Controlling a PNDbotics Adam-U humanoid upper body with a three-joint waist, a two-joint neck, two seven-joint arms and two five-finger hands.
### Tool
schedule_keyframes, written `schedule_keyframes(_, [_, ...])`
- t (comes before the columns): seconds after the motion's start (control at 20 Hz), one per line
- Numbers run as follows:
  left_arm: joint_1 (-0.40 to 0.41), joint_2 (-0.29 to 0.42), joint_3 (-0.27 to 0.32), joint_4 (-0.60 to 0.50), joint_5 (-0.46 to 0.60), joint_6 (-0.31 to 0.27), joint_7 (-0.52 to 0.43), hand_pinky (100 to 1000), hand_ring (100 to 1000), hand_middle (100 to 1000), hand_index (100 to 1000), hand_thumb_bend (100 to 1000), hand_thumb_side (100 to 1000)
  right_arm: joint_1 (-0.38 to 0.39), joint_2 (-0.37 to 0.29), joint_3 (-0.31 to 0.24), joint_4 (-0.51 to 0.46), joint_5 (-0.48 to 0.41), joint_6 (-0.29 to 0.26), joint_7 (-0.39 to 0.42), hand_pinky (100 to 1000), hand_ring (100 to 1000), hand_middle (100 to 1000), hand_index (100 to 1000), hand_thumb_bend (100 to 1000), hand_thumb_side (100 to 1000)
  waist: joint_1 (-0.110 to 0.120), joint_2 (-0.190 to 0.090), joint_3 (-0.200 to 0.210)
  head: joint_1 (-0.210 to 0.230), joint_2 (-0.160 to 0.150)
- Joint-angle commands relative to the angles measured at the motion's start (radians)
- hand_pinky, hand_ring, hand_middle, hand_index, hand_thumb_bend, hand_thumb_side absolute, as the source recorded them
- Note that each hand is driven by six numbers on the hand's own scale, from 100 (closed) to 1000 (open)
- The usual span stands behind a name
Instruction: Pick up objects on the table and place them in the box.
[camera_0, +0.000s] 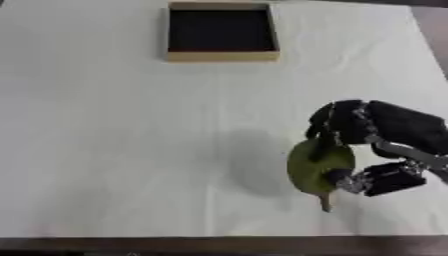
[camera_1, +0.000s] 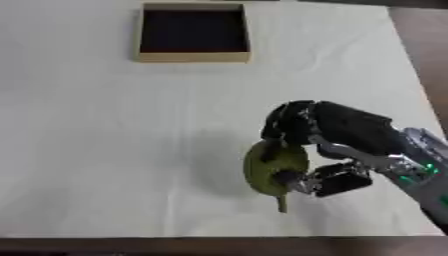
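The right hand (camera_1: 319, 145) comes in from the right edge, well nearer the camera than the box (camera_0: 222, 56), and its fingers (camera_1: 284, 125) and thumb (camera_1: 328, 181) are curled round a green pear (camera_0: 308, 170). The fingers hook over the pear's top and the thumb presses its lower side, so the fruit sits between them with its brown stem (camera_0: 326, 202) pointing down. A soft shadow lies on the white table (camera_0: 105, 150) left of the pear; whether the fruit touches the cloth is unclear. The box's dark inside shows nothing in it
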Motion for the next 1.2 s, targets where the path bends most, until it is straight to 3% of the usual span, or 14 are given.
schedule_keyframes(0.05, [-0.007, 0.02, 0.004, -0.02, 0.002, 0.0, -0.002, 677, 797, 766, 765, 100, 568, -0.046, -0.04, -0.022, -0.022, -0.011, 0.007, -0.018, 757, 691, 475, 655, 100, 100, 0.003, -0.02, 0.003, -0.004, -0.005])
schedule_keyframes(0.4, [-0.01, 0.015, 0.001, -0.02, 0.004, 0.001, -0.006, 677, 797, 766, 765, 100, 567, -0.187, -0.059, -0.044, -0.022, -0.055, 0.057, -0.028, 768, 695, 478, 649, 100, 100, 0.001, -0.016, 0.02, -0.016, -0.002])
schedule_keyframes(0.8, [-0.013, 0.012, 0.0, -0.02, 0.005, 0.002, -0.011, 677, 798, 768, 765, 100, 568, -0.32, -0.067, -0.078, 0.003, -0.155, 0.173, 0.005, 777, 698, 480, 651, 100, 100, -0.006, -0.009, 0.036, -0.039, -0.006])
schedule_keyframes(1.2, [-0.015, 0.007, -0.004, -0.02, 0.007, 0.001, -0.02, 678, 799, 769, 765, 100, 567, -0.498, 0.024, -0.101, 0.18, -0.154, 0.292, 0.033, 785, 666, 472, 649, 100, 100, -0.005, 0.004, 0.053, -0.087, -0.027])
